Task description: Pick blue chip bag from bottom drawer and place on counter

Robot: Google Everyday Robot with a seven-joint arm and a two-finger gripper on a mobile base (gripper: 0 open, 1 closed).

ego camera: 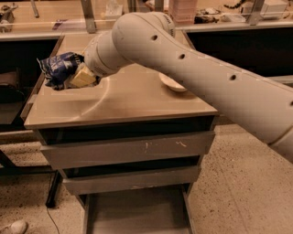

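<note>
Speckled terrazzo floor (247,183) under warm, dim light. A long cluttered wooden bench (27,23) spans the back, metal posts (88,13) rising from it, dark space beneath.

pincer (77,77) gripping blue chip bag (58,68) over counter (137,98), bottom drawer (137,212) open
</note>
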